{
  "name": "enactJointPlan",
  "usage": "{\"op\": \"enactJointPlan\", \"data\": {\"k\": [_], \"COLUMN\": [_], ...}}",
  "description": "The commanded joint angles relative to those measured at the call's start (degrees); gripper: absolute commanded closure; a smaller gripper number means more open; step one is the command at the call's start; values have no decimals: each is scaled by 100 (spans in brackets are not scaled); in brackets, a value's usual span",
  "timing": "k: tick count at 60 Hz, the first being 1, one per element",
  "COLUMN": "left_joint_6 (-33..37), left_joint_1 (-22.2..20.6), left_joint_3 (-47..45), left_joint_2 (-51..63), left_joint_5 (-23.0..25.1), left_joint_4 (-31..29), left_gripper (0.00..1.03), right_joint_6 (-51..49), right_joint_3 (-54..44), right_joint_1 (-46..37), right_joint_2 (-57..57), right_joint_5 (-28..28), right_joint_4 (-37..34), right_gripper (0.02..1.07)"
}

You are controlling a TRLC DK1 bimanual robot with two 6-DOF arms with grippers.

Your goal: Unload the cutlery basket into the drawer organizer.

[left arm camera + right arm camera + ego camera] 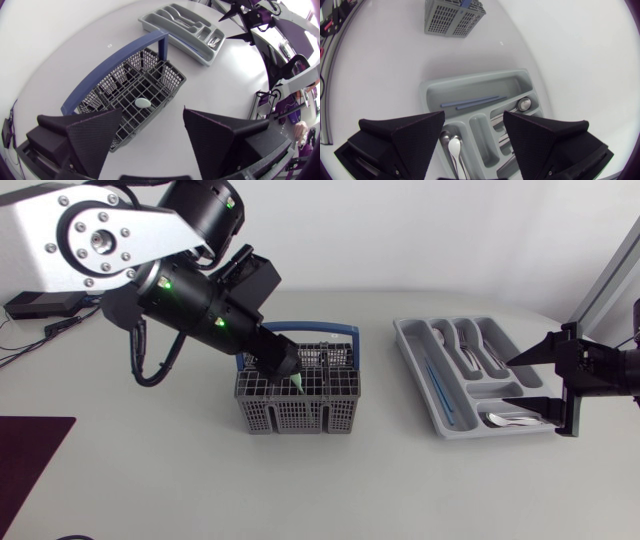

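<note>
A: Where is the cutlery basket (297,395)?
B: Mid-worktop (150,480); a grey plastic lattice box with a blue bar handle; a pale green oval tip (142,102) shows in one cell.
A: And the left fingers (90,135)?
B: Matte black wedges, spread wide just above the basket, gripping nothing.
A: The drawer organizer (415,360)?
B: A smooth grey moulded tray toward the worktop's right edge, holding glossy metal spoons (454,147) and thin blue sticks (472,102); the right fingers (545,135) hang spread over it.
</note>
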Motion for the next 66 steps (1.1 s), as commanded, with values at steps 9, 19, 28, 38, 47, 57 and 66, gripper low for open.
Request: {"op": "enactJointPlan", "data": {"k": [9, 19, 28, 38, 47, 57, 66], "left_joint_6": [-84, -84, -260, -330, -366, -392, -401], "left_joint_1": [-340, -437, -454, -419, -358, -217, 12], "left_joint_3": [278, 621, 770, 788, 700, 515, 331], "left_joint_2": [305, 551, 779, 771, 648, 454, 191], "left_joint_5": [-410, -498, -656, -682, -673, -673, -673], "left_joint_4": [-153, -347, -364, -355, -355, -347, -250], "left_gripper": [11, 11, 11, 11, 11, 11, 11], "right_joint_6": [800, 1073, 1424, 2989, 4641, 6197, 7295], "right_joint_3": [-916, -1338, -1690, -1602, -1461, -1268, -881], "right_joint_1": [408, 627, 935, 1647, 2737, 4046, 4802], "right_joint_2": [-864, -1339, -1691, -1734, -1761, -1550, -900], "right_joint_5": [-347, -506, -655, -620, -242, 417, 734], "right_joint_4": [-24, -6, 73, 337, 847, 1585, 2051], "right_gripper": [18, 18, 18, 18, 18, 18, 18]}}
